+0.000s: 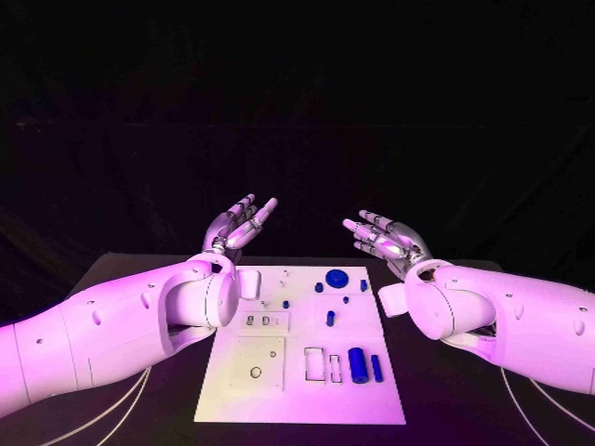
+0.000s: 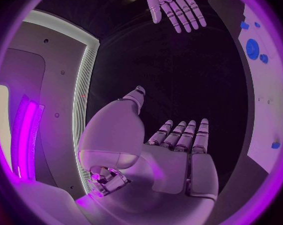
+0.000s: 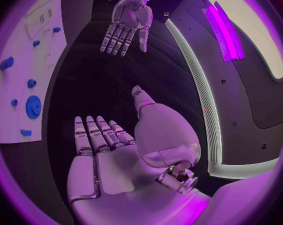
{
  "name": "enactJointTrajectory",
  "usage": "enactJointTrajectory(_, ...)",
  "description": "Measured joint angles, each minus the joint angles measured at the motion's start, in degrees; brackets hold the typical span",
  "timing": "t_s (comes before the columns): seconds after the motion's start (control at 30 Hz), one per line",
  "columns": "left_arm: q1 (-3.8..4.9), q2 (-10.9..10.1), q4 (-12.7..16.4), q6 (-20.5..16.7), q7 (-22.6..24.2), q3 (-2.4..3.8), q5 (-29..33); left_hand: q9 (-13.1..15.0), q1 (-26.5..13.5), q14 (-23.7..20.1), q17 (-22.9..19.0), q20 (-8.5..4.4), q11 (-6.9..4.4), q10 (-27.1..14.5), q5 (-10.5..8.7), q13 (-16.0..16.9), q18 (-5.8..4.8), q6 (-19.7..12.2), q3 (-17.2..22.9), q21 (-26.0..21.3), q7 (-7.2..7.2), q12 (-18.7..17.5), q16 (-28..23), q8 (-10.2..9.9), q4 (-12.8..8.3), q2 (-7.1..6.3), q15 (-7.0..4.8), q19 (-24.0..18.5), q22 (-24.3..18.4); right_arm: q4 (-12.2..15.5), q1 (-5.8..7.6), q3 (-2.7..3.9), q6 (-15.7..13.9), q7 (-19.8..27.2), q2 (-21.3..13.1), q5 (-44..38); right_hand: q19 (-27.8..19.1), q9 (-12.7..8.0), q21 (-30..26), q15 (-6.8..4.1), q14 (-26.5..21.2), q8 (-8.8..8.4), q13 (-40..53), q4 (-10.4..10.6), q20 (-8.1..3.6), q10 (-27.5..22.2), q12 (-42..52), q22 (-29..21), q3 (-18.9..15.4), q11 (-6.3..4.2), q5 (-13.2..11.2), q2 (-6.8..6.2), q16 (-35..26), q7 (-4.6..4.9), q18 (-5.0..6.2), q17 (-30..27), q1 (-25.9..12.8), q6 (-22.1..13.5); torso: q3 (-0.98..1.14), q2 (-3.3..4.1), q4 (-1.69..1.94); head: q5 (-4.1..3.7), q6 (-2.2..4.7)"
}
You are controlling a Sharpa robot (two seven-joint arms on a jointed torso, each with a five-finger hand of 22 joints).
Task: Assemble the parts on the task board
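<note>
While both arms hover, left hand (image 1: pixel 239 223) fingers spread, empty, right hand (image 1: pixel 386 238) likewise, task board (image 1: pixel 297 386) below.

left arm (image 1: pixel 110 325) hiding task board's (image 1: pixel 311 390) left edge, small parts (image 1: pixel 287 304) indistinct

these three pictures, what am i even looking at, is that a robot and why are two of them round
Yes, it is a robot with two white arms, each ending in a silver hand. The square picture comes from a camera on its head, looking down at a black table. The left hand and the right hand are raised beyond the far end of a white board, both open and holding nothing. On the board lie small blue parts, such as a round disc and a cylinder. The two round pictures come from fisheye cameras at the wrists: each shows its own hand from behind, left and right, with the other hand across from it and the board at the side.
</note>
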Motion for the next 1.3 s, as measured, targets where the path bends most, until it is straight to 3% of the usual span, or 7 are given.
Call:
enactJointTrajectory(0.23,0.01,-0.32,0.20,1.82,-0.62,-0.02,0.23,0.58,2.77,4.52,0.59,0.84,1.42,4.33,0.00,0.56,0.87,4.38,0.18,1.15,0.27,0.96,1.11,1.27,0.13,0.25,0.88,1.97,0.59,-0.88,1.51,-0.99,6.40,-4.49,0.27,-3.30,10.63,1.00,3.87,-0.39,15.78,1.97,0.94,-2.83,0.26,15.82,1.85,1.65,0.28,-0.10,0.23,-0.05,1.69,0.88,1.13,0.92,6.12,12.30,0.00,0.01,-0.01,0.00,-0.01)
enactJointTrajectory(0.37,0.44,-4.57,2.62,3.17,-0.07,0.04,0.16,1.62,4.35,14.10,1.65,0.84,1.49,12.47,0.28,1.34,1.44,12.30,0.66,3.88,0.80,2.76,3.42,3.31,-0.35,0.59,0.14,8.91,1.99,-2.20,3.14,-0.74,5.71,-3.91,-0.95,-14.36,16.88,1.43,5.87,-1.23,24.57,2.84,1.31,-4.08,0.32,24.60,2.47,2.29,0.80,-0.90,0.23,-0.28,2.23,1.61,2.10,1.34,8.72,20.53,0.05,0.94,0.01,0.02,-0.28)
enactJointTrajectory(0.57,0.53,-5.64,4.49,3.81,0.81,0.00,0.03,3.22,6.02,28.37,3.10,0.66,0.47,27.16,0.28,2.38,3.57,26.52,0.87,9.15,2.33,6.02,7.32,7.12,-1.54,1.06,-1.78,21.06,4.39,-2.10,3.46,-0.87,4.47,-3.24,-1.18,-24.26,23.82,1.76,7.98,-2.49,33.15,3.27,1.49,-5.38,0.19,32.99,2.50,2.70,1.77,-2.16,0.23,-0.82,2.50,3.10,3.10,1.58,10.62,30.23,0.23,2.07,0.12,-0.07,-0.35)
enactJointTrajectory(0.8,1.03,-8.15,7.03,4.80,1.22,0.08,-0.18,3.42,6.94,38.04,3.73,0.55,-0.82,36.73,0.28,2.54,5.80,34.60,0.78,12.79,3.66,7.55,9.61,8.63,-2.57,0.92,-3.63,28.40,5.69,-2.89,4.88,-0.68,3.53,-3.55,-1.07,-33.34,30.93,1.98,10.54,-4.26,41.29,3.27,1.77,-6.19,-0.82,39.69,2.50,3.21,2.96,-3.55,0.23,-1.64,3.28,4.59,3.98,2.14,11.44,37.22,0.59,3.50,0.37,-0.24,0.14)
enactJointTrajectory(0.97,1.66,-10.05,9.58,6.08,1.11,0.15,-0.27,3.16,8.50,43.57,4.26,0.17,-1.92,42.20,0.28,2.69,6.66,38.16,0.57,14.87,4.58,8.53,10.66,8.77,-4.09,0.08,-5.05,32.21,6.32,-4.46,6.11,-0.68,3.62,-5.09,-0.22,-41.72,36.17,2.15,12.89,-5.98,47.07,3.27,2.09,-6.43,-2.51,44.03,2.50,3.94,4.28,-4.82,0.10,-2.18,4.34,4.03,3.98,3.18,11.96,40.77,0.80,4.78,0.63,-0.56,0.49)
enactJointTrajectory(1.27,2.85,-13.48,14.93,7.97,0.75,0.31,-0.38,2.38,11.42,50.04,5.07,-1.44,-3.22,47.36,0.28,2.43,7.55,41.71,0.08,17.98,5.29,7.67,11.12,8.31,-7.68,-1.06,-6.67,37.46,7.11,-6.34,8.08,-0.64,6.69,-12.03,2.16,-61.41,46.26,2.62,20.12,-9.51,57.92,3.27,2.98,-6.74,-6.46,47.88,2.19,7.44,5.55,-7.16,-0.14,-5.45,8.06,1.59,3.98,7.67,11.79,45.03,1.04,7.55,1.38,-1.13,1.40)
enactJointTrajectory(1.3,2.98,-13.85,15.57,8.14,0.70,0.32,-0.39,2.38,11.42,50.04,5.07,-1.45,-3.23,47.36,0.28,2.44,7.55,41.71,0.07,17.98,5.29,7.66,11.12,8.31,-7.69,-1.06,-6.67,37.48,7.11,-6.52,8.25,-0.62,7.32,-13.15,2.45,-63.83,49.87,2.81,23.64,-10.84,62.35,3.27,3.50,-6.63,-7.92,48.35,2.36,9.49,5.97,-7.88,0.15,-6.66,10.66,0.85,3.97,10.56,11.45,46.20,1.05,7.83,1.46,-1.17,1.47)
